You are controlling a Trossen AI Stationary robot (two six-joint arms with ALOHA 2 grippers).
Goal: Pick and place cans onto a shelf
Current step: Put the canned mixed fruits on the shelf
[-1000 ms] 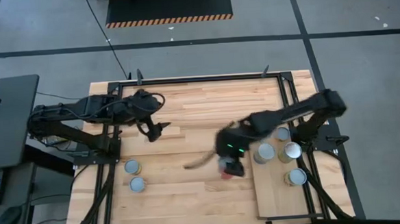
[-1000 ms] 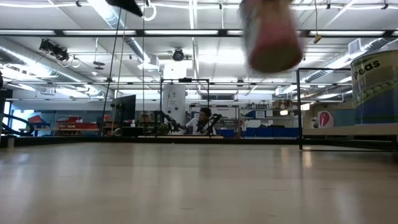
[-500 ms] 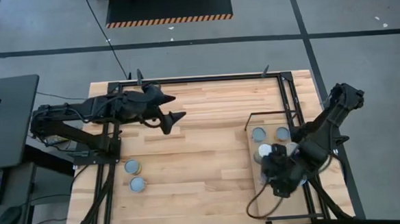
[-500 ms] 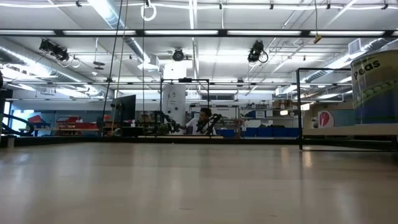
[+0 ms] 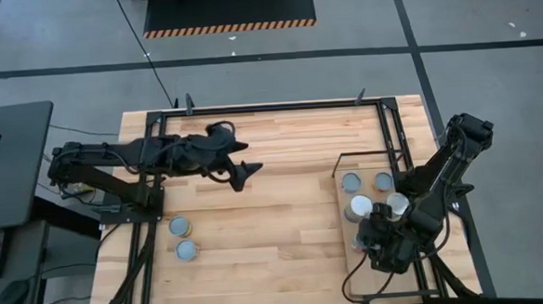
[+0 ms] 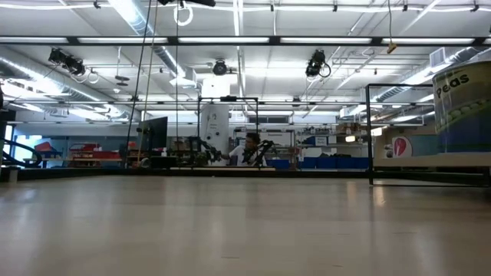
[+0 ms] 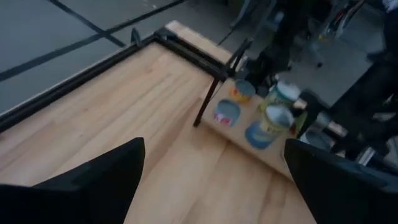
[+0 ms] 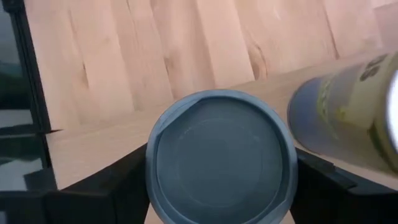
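While five cans (image 5: 368,193) already stand on the shelf (image 5: 356,270) at the right, the right gripper (image 5: 385,244) holds a sixth can (image 8: 221,157) between its fingers over the shelf's near part. Two cans (image 5: 183,239) wait near left; the left gripper (image 5: 245,173) hangs spread and empty.

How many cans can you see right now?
7 cans: two on the table's left side, four on the shelf, one at the right gripper. Its arm may hide more.
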